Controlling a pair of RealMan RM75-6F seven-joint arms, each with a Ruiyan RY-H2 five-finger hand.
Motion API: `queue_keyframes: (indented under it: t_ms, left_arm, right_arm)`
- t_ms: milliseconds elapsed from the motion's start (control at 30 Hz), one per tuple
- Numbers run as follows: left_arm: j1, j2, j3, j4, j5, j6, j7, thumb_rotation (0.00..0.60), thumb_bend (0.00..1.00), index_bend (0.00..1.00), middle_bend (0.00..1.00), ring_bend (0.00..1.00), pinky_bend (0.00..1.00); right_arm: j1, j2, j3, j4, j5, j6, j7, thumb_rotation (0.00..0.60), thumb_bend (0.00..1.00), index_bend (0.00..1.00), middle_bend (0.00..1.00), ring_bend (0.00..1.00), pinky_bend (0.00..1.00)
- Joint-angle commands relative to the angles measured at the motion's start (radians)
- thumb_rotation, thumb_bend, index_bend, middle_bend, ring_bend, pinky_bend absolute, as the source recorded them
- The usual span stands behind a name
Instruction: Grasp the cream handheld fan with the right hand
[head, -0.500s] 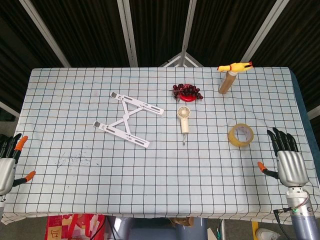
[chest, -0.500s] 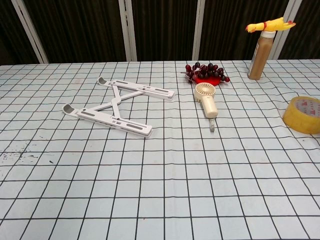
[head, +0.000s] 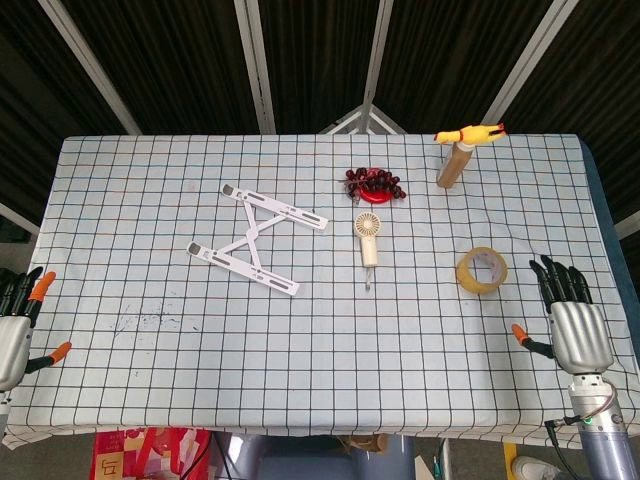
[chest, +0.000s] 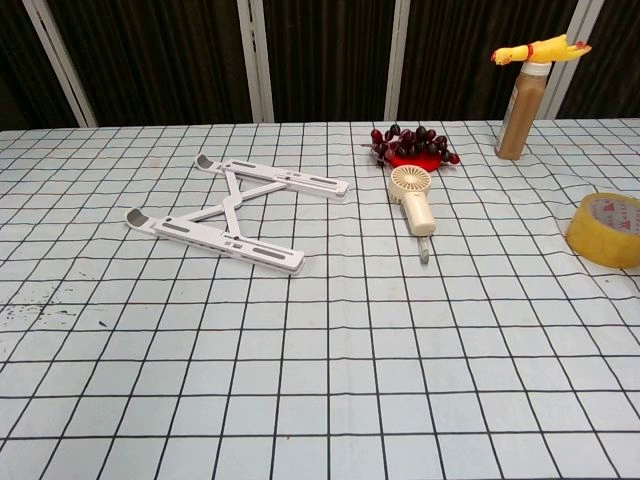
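The cream handheld fan (head: 368, 238) lies flat near the table's middle, round head toward the far side and handle pointing at me; the chest view shows the fan (chest: 414, 199) too. My right hand (head: 573, 320) hovers at the table's right front edge, fingers spread and holding nothing, well to the right of the fan. My left hand (head: 17, 325) sits off the left front corner, fingers apart and empty. Neither hand appears in the chest view.
A roll of yellow tape (head: 481, 271) lies between the fan and my right hand. Dark grapes on a red dish (head: 375, 184) sit just behind the fan. A white folding stand (head: 258, 238) lies to its left. A brown bottle (head: 452, 165) carries a yellow rubber chicken (head: 469, 133).
My right hand has shifted slightly toward the left and forward along the table edge. Nothing else has moved.
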Motion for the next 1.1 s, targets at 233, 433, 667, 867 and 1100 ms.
queue_keyframes:
  t_ms: [233,433,667,867,1100]
  left_arm:
    - [0.0,0.005,0.002,-0.005,0.008,0.001,-0.017,0.6,0.01,0.0,0.0,0.0,0.0]
    - [-0.006,0.003,0.001,-0.002,0.014,-0.004,-0.028,0.6,0.01,0.0,0.0,0.0,0.0]
    - [-0.01,0.012,0.001,-0.005,0.008,-0.018,-0.051,0.6,0.01,0.0,0.0,0.0,0.0]
    - [-0.014,0.019,-0.001,0.005,0.004,-0.026,-0.06,0.6,0.01,0.0,0.0,0.0,0.0]
    - [-0.015,0.022,-0.001,0.016,0.008,-0.024,-0.076,0.6,0.01,0.0,0.0,0.0,0.0]
  right_arm:
    - [0.043,0.003,0.039,-0.031,0.009,-0.037,0.003,0.6,0.27,0.0,0.2,0.22,0.31]
    - [0.154,-0.022,0.098,-0.074,0.12,-0.192,-0.047,0.6,0.48,0.0,0.77,0.8,0.81]
    - [0.314,-0.138,0.127,-0.034,0.3,-0.37,-0.241,0.6,0.71,0.0,0.85,0.9,0.87]
    - [0.415,-0.241,0.145,0.029,0.45,-0.434,-0.342,0.6,0.72,0.0,0.85,0.9,0.87]
    - [0.498,-0.342,0.148,0.112,0.552,-0.47,-0.403,0.6,0.72,0.0,0.85,0.9,0.87]
